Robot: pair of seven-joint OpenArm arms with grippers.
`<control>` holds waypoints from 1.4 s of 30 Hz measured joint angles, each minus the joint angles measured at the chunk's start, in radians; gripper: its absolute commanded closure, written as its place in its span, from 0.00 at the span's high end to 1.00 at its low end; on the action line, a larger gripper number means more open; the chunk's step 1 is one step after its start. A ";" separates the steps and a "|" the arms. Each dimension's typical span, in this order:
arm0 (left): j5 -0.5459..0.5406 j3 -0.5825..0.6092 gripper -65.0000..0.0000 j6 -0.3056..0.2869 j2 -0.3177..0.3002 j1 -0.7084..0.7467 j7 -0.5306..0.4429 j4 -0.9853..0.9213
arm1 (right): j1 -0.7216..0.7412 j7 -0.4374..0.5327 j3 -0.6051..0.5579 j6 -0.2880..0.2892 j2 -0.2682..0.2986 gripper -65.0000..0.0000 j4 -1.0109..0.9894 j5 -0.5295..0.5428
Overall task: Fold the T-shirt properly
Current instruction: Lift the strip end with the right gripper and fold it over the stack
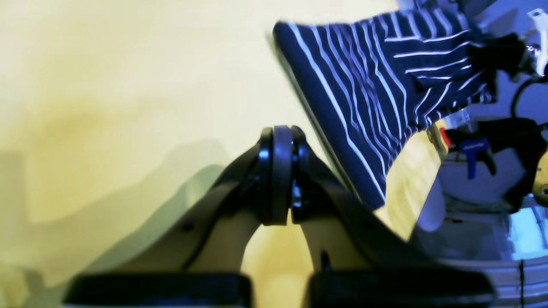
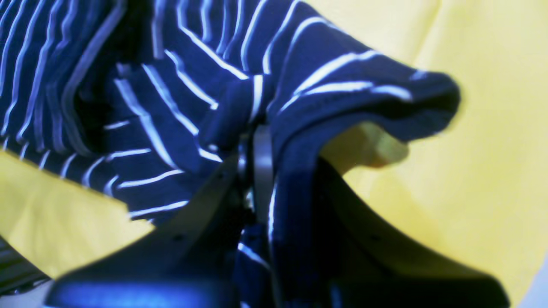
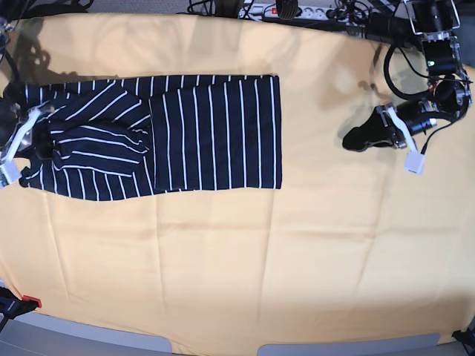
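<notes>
The T-shirt (image 3: pixel 215 133), dark navy with thin white stripes, lies on the yellow-covered table at the upper left of the base view. Its right part is flat and its left end is bunched and folded over. My right gripper (image 3: pixel 38 141) is at that bunched end, shut on a hem of the T-shirt (image 2: pixel 171 85), and cloth drapes over its fingers (image 2: pixel 295 179). My left gripper (image 3: pixel 355 139) hovers over bare cloth well to the right of the garment, shut (image 1: pixel 278 171) with nothing in it. The T-shirt (image 1: pixel 355 94) shows beyond it in the left wrist view.
A yellow cloth (image 3: pixel 245 252) with soft wrinkles covers the whole table. A power strip and cables (image 3: pixel 297 10) lie along the far edge. A red-tipped clamp (image 3: pixel 28 301) sits at the near left corner, by the grey table rim (image 3: pixel 96 337).
</notes>
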 measured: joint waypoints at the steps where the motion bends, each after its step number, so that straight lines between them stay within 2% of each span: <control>1: 0.001 0.000 0.00 0.000 0.000 0.011 -0.001 0.001 | -0.023 0.004 0.000 0.000 -0.016 0.00 0.047 0.011; 3: 0.003 0.000 0.00 0.000 0.000 0.027 0.003 0.001 | -0.063 0.020 0.000 0.000 -0.059 0.00 0.132 0.047; 10: 0.003 0.000 0.00 0.000 0.010 0.028 0.000 0.002 | -0.108 0.051 0.002 0.061 -0.280 0.00 0.321 0.269; 15: 0.003 0.000 0.00 0.000 0.011 0.029 0.000 0.002 | -0.054 0.113 -0.054 0.065 -0.386 0.00 0.318 0.215; 20: 0.003 0.000 0.00 0.000 0.010 0.034 -0.001 0.002 | -0.013 0.174 -0.215 0.063 -0.452 0.00 0.275 0.097; 22: 0.003 0.000 0.00 0.000 0.010 0.042 0.000 0.002 | 0.014 0.167 -0.280 0.064 -0.475 0.00 0.220 0.021; 28: 0.003 0.000 0.00 0.000 0.010 0.051 0.002 0.002 | 0.050 0.170 -0.438 0.064 -0.529 0.00 0.098 -0.007; 30: 0.003 0.000 0.00 0.000 0.010 0.060 0.003 0.002 | 0.060 0.182 -0.483 0.064 -0.547 0.00 0.071 -0.060; 33: 0.003 0.000 0.00 0.000 0.010 0.061 0.002 0.002 | 0.099 0.212 -0.539 0.064 -0.552 0.00 0.010 -0.130; 38: -0.002 0.000 0.00 0.000 0.010 0.062 0.003 0.002 | 0.133 0.228 -0.641 0.064 -0.552 0.00 -0.033 -0.135; 39: -0.001 0.000 0.00 0.000 0.010 0.062 0.003 0.002 | 0.134 0.230 -0.670 0.064 -0.554 0.04 -0.033 -0.136; 40: -0.001 0.000 0.00 0.000 0.010 0.061 0.002 0.002 | 0.136 0.230 -0.698 0.064 -0.565 0.16 -0.033 -0.137; 42: -0.006 0.000 0.00 0.000 0.010 0.061 0.003 0.002 | 0.143 0.239 -0.758 0.064 -0.599 0.47 -0.033 -0.164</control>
